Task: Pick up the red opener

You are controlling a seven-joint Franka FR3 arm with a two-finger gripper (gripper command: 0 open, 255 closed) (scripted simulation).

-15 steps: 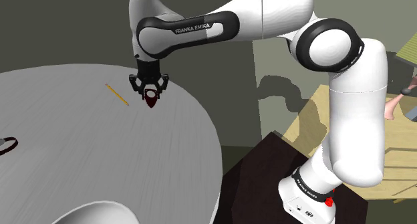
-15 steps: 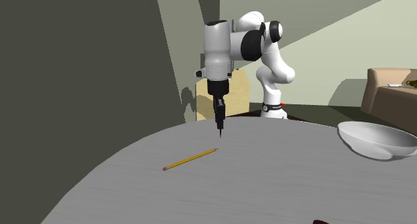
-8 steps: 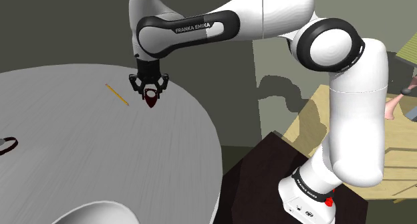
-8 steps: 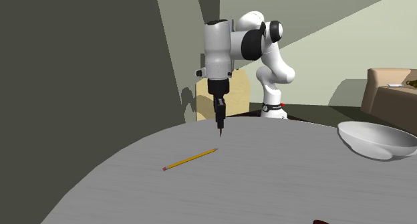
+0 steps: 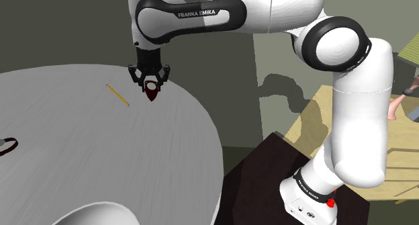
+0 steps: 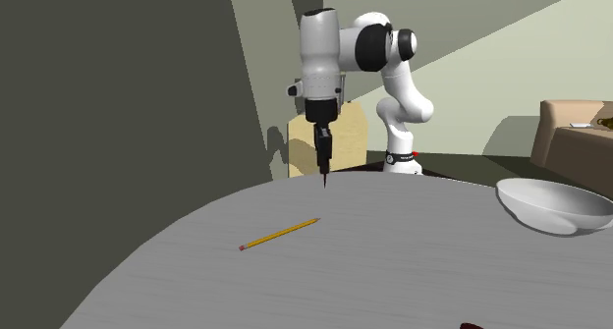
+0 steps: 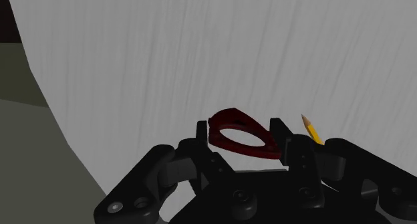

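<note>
The red opener (image 5: 152, 91) is a small dark red loop with a pointed end hanging down. It hangs in the air above the round grey table (image 5: 80, 150), clasped between the fingers of my black gripper (image 5: 151, 82). In the wrist view the opener (image 7: 242, 134) sits between the two fingertips (image 7: 202, 130), with the table's surface well behind it. From the second exterior view the gripper (image 6: 323, 168) points straight down over the table's far edge, and the opener (image 6: 324, 183) shows as a thin dark tip below it.
A yellow pencil (image 5: 117, 95) lies on the table beside the gripper, also seen as a pencil (image 6: 281, 235) in the second exterior view. A white bowl (image 6: 552, 205) sits at that view's right. A dark red object (image 5: 8, 144) lies at the shoulder view's left edge.
The arm has risen, lifting the gripper and the clasped opener higher above the table. The pencil and bowl have not moved.
</note>
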